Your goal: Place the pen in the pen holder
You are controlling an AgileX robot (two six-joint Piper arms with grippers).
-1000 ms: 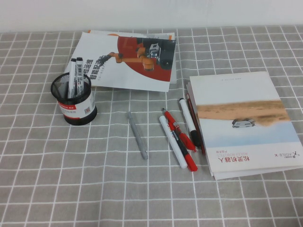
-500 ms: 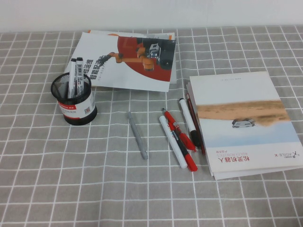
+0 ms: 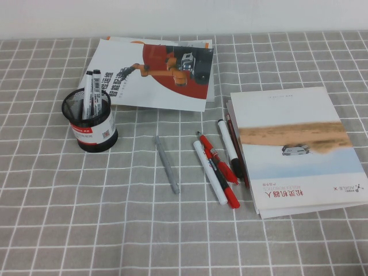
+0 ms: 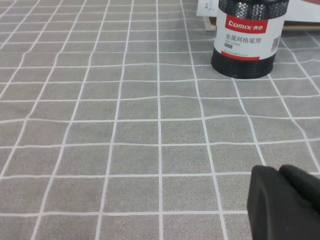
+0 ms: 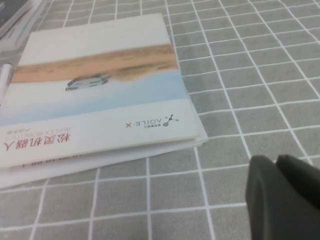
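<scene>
Left gripper [image 4: 287, 202] and right gripper [image 5: 285, 195] sit low over the tablecloth; both fully shut, nothing held. Pen [image 3: 230, 148] lies centre-right beside the booklet [image 3: 293, 149]. Pen holder [image 3: 90, 122] stands at left, holding two markers [image 3: 91, 95].

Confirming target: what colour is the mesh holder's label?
Red and white, on the round black mesh pen holder; left wrist view.
</scene>
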